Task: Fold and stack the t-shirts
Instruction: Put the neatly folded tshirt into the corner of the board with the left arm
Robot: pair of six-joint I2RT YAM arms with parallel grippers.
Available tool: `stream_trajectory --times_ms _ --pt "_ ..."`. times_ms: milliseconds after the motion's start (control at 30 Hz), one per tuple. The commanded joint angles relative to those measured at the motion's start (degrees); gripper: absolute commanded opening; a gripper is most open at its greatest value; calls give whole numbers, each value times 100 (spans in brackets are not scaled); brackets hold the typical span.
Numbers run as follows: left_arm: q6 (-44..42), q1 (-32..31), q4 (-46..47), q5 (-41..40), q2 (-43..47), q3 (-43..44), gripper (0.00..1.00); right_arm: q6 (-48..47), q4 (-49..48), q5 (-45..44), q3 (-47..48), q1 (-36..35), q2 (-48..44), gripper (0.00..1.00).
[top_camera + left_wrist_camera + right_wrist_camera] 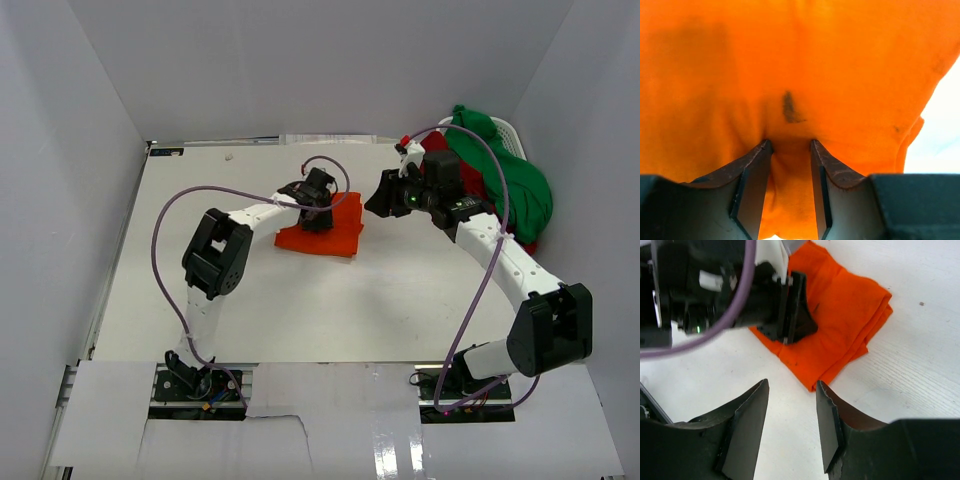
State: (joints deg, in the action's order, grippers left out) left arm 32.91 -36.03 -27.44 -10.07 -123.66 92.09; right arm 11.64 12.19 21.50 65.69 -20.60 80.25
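Observation:
The orange t-shirt (pixel 325 235) lies folded into a small rectangle on the white table (pixel 250 310), a little behind its middle. My left gripper (pixel 318 208) points down onto the shirt's top. In the left wrist view its jaws (pixel 790 142) stand apart, tips against the orange cloth (pixel 800 60), which fills the gap without being pinched. My right gripper (pixel 385 196) hovers just right of the shirt, open and empty (pixel 791 385), over bare table near the shirt's corner (pixel 840 320). The green t-shirt (pixel 520 185) and dark red t-shirt (pixel 440 145) lie heaped at the back right.
A white basket (pixel 508 130) at the back right corner holds the green and red heap. White walls close in the table on three sides. The left arm's purple cable (pixel 200 195) loops over the left half of the table.

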Motion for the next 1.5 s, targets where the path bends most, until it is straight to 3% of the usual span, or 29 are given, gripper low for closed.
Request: stream_trajectory --times_ms 0,167,300,500,600,633,733,800,967,1100,1333,1467 --pt "-161 1052 -201 390 -344 -569 49 119 -102 258 259 30 61 49" --pt "-267 1957 -278 435 -299 -395 50 304 -173 487 383 21 219 49" --pt "-355 2608 -946 32 -772 718 51 295 -50 575 550 21 334 49" --pt "-328 3812 -1246 593 -1108 2124 55 286 65 698 603 -5 290 49" --pt "-477 3779 -1395 655 -907 2952 75 260 47 724 480 -23 298 49" --pt "-522 3770 -1543 638 -906 3651 98 260 21 724 428 -32 298 49" --pt "-794 3779 -1956 340 -950 4988 98 269 -23 795 217 -32 220 49" --pt "-777 3761 -1793 181 -627 4793 98 295 -128 751 15 -41 158 49" --pt "-672 3491 -947 531 869 2344 98 348 -208 812 -100 -49 184 50" --pt "-399 3226 -1534 778 755 2032 98 383 -287 812 -109 -67 202 50" --pt "92 2768 -1791 348 817 1101 97 427 -427 847 -214 -85 158 50" --pt "802 2601 -2237 41 396 1179 88 471 -515 856 -355 -85 79 50"
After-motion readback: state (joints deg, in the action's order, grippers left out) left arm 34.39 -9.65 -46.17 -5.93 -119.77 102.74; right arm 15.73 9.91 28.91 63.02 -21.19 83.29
